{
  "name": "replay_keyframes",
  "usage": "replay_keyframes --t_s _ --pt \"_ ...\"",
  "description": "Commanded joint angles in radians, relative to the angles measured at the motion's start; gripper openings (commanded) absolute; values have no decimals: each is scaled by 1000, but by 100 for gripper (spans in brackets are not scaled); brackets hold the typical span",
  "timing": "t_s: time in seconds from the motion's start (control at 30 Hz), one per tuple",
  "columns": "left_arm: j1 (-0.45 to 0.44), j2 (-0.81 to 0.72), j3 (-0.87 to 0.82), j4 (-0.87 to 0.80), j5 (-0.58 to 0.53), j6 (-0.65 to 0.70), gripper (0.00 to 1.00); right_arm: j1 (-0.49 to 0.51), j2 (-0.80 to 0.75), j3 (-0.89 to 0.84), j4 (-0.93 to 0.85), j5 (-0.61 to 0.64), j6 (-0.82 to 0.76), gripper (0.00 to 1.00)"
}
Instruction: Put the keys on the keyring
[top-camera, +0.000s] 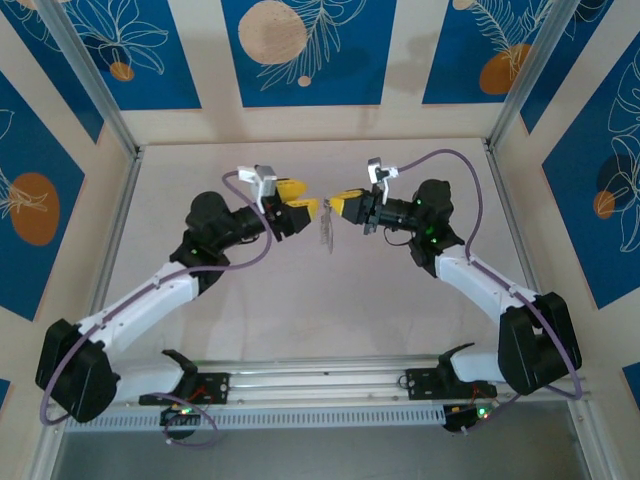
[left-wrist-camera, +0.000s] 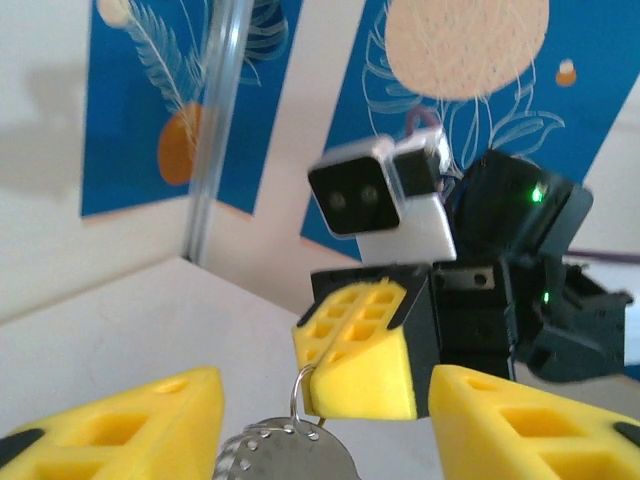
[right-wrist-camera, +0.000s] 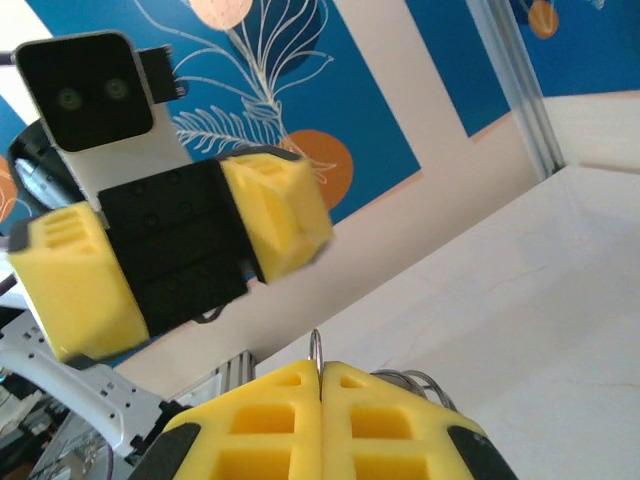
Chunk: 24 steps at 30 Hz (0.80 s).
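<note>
Right gripper is clamped tight, its yellow fingers pressed together on the keyring — a thin wire loop poking up from between the tips at lower centre of the right wrist view. Left gripper faces it from the upper left, jaws parted, holding nothing. In the top view the keys dangle at frame centre, just below both sets of fingertips — long axis running down the frame.

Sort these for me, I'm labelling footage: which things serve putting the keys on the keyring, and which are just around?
Job: keyring, keys, right gripper (shut on the keyring), left gripper (open).
Just around: blue wall panels, metal frame post.
</note>
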Motion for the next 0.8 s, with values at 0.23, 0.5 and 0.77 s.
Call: replay_keyframes --t_s 0.23,0.5,0.77 --pt "-5 -18 -6 110 -39 -144 72 15 -2 -38 327 83 122 0" --pt "-3 45 4 180 25 -213 55 53 -6 -8 326 125 122 0" --pt "-2 77 16 226 46 -239 50 65 3 5 332 133 130 0"
